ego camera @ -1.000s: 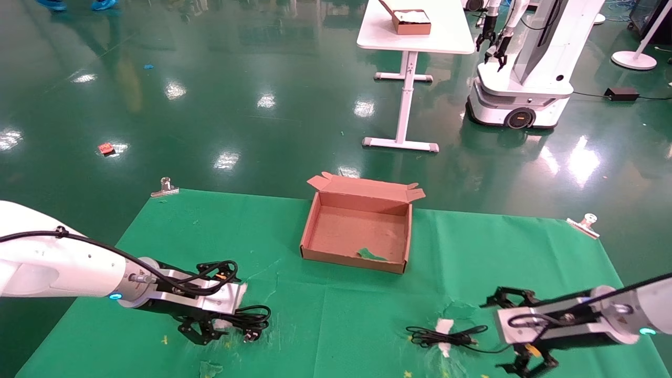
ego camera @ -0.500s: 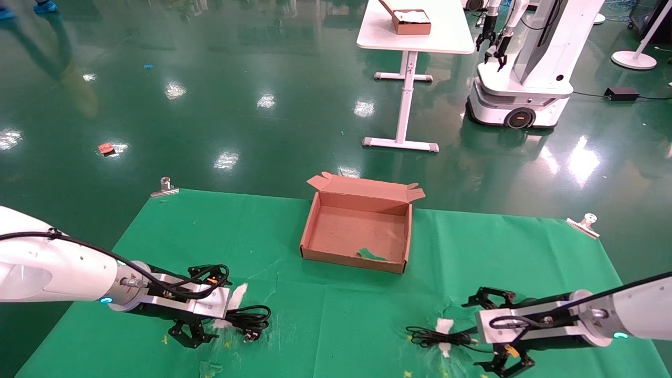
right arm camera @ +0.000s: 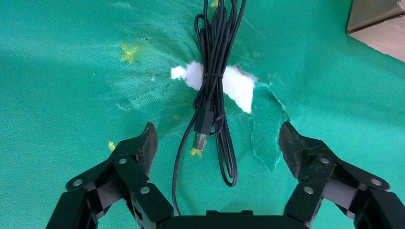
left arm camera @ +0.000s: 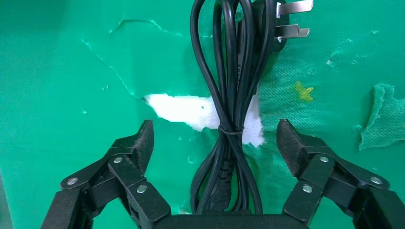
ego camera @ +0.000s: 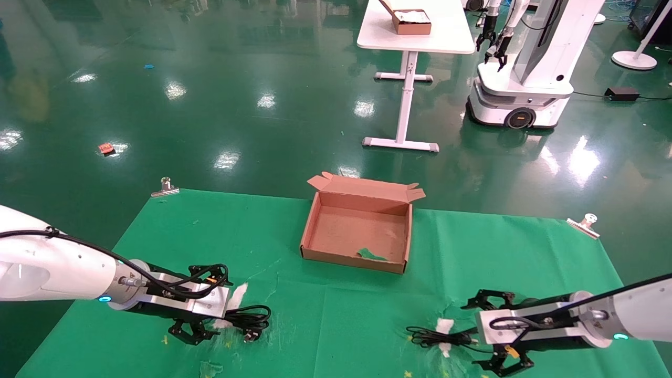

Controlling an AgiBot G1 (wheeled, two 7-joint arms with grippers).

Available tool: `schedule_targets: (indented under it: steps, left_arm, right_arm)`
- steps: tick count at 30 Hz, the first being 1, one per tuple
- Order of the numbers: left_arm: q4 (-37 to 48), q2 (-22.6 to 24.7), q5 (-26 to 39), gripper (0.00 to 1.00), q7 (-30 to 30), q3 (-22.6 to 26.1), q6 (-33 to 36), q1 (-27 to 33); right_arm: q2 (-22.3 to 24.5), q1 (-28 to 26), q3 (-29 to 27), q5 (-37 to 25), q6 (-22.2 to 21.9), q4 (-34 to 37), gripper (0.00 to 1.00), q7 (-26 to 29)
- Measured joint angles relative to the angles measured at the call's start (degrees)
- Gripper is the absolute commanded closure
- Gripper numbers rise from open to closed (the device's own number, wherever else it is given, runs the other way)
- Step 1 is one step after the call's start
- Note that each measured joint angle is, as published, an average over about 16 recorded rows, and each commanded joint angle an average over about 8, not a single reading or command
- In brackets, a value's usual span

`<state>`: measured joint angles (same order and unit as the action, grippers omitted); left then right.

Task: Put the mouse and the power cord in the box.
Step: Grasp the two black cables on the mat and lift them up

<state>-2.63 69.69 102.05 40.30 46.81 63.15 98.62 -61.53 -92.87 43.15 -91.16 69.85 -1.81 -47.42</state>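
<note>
Both grippers low over the cloth (ego camera: 336, 315), jaws spread wide.

Your left gripper (left arm camera: 215, 143) straddles the cord (left arm camera: 229, 95); your right gripper (right arm camera: 217, 143) straddles the mouse cable (right arm camera: 212, 86), the mouse itself hidden. The box (ego camera: 315, 220) sits well apart, between them.

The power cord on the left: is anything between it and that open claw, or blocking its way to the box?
Nothing visible. The left end effector is open astride the power cord, nothing between them. From the cord to the box there is only bare green cloth.
</note>
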Motion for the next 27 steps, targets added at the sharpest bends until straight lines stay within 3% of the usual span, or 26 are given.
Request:
schedule_targets:
  steps: [27]
  left_arm:
    - [-0.4, -0.1, -0.1, 1.00, -0.4, -0.1, 0.1, -0.2]
  right_arm:
    - [0.2, 0.1, 0.0, 0.1, 0.2, -0.5, 1.00, 0.2]
